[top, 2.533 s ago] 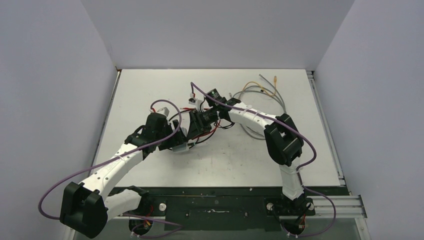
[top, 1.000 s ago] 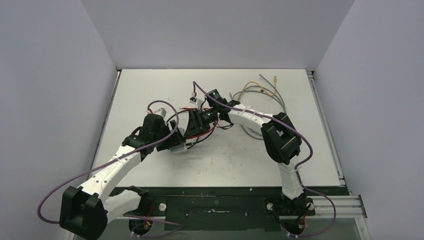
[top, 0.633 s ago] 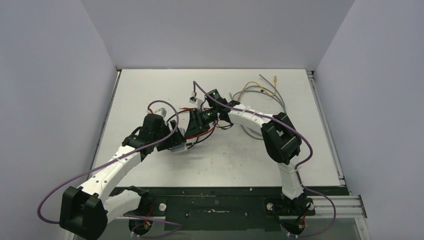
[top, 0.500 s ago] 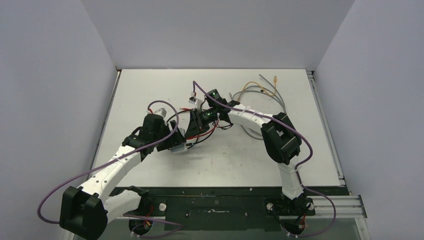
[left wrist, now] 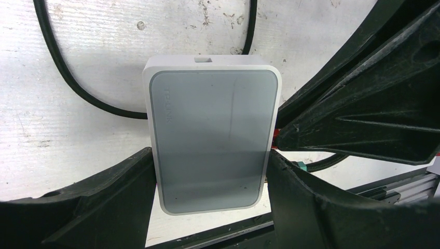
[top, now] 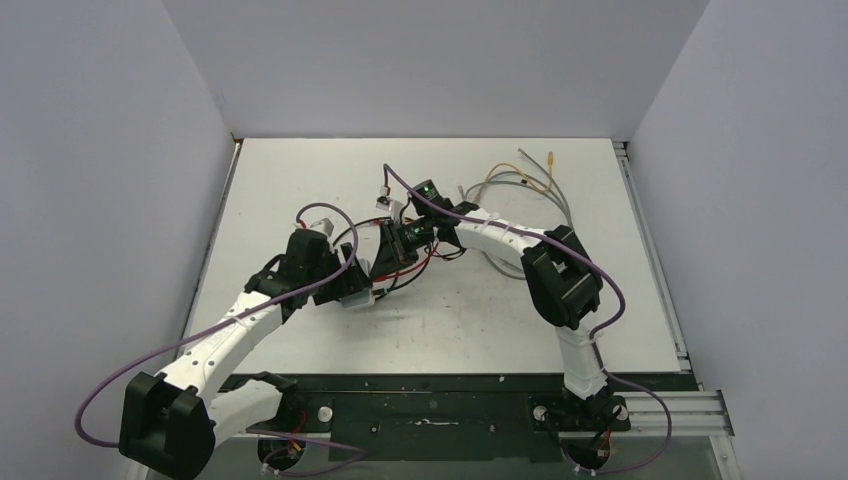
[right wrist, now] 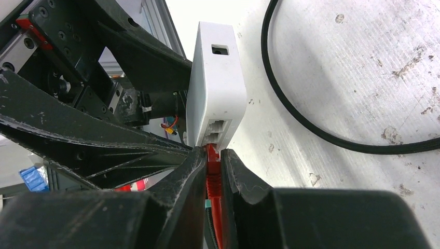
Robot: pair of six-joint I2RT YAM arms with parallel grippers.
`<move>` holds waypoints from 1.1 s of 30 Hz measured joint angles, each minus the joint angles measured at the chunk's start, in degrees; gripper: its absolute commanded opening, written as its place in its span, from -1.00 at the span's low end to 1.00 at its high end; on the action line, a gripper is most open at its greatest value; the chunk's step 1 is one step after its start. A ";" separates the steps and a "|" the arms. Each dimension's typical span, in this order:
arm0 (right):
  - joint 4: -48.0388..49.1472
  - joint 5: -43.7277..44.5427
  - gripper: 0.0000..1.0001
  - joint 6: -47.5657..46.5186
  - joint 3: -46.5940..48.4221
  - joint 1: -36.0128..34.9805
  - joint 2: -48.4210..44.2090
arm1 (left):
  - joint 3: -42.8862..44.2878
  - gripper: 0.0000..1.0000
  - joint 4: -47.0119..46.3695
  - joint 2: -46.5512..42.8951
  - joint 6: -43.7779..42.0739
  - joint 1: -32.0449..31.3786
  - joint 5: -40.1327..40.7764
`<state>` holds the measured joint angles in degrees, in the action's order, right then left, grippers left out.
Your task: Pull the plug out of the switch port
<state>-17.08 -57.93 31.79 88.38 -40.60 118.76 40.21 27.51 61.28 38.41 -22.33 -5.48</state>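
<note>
Near the middle of the table [top: 300, 180], a little left of centre, the switch [left wrist: 212, 135] sits between the fingers [left wrist: 109, 202] of the left gripper [left wrist: 210, 161]. They press against its two long sides, one on each, along the near half of the box. Its pale grey face is turned up toward the left wrist camera, and a small square opening [left wrist: 203, 59] shows on its far edge.

The right wrist view shows the switch from its thin side, with a row of sockets [right wrist: 218, 129] at one end. A red plug [right wrist: 211, 158] meets that row, its tip touching the socketed edge; how deep it sits cannot be told. The right gripper [right wrist: 212, 155] is clamped on the plug, pinching it just behind the tip, and a red cable [right wrist: 214, 228] runs back through the gap.

Seen from above, the two grippers are close together, the right one just to the far right of the left one. A black cable [left wrist: 67, 72] curves over the table around the far side of the switch. Well apart from all this, at the far right of the table, lie a loose grey cable [top: 556, 190] and an orange cable [top: 551, 158].
</note>
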 measured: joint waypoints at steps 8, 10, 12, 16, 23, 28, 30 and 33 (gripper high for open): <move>-0.70 0.04 -0.89 -1.33 0.00 -0.09 -0.04 | 0.00 -1.00 0.63 0.00 0.11 0.00 -0.02; -0.81 0.07 -0.89 -1.53 0.00 -0.11 -0.04 | 0.00 -1.00 0.79 0.00 0.13 0.00 -0.02; -0.96 0.07 -0.89 -1.57 0.00 -0.11 -0.04 | 0.00 -1.00 0.90 0.00 0.15 0.00 -0.02; -1.07 0.04 -0.89 -1.97 0.02 -0.11 -0.20 | 0.00 -1.00 0.98 -0.24 0.20 0.04 -0.02; -1.31 0.11 -0.89 -2.78 0.13 -0.09 -0.37 | 0.00 -1.00 1.03 -0.35 0.17 0.37 -0.28; -2.27 0.70 -0.89 -3.67 0.13 -0.02 -1.16 | 0.00 -1.00 0.94 -0.37 0.17 0.48 -0.74; -3.72 1.07 -0.89 -4.42 0.13 0.37 -1.55 | 0.00 -1.00 1.81 -0.42 0.02 1.09 0.68; -5.92 1.77 -0.89 -5.49 0.13 1.66 -1.77 | 0.00 -1.00 2.89 -0.44 0.02 2.71 2.82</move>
<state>-23.00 -56.16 26.30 88.51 -38.94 116.99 40.21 30.39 60.84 38.44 -19.62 -2.66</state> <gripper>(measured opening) 0.129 0.676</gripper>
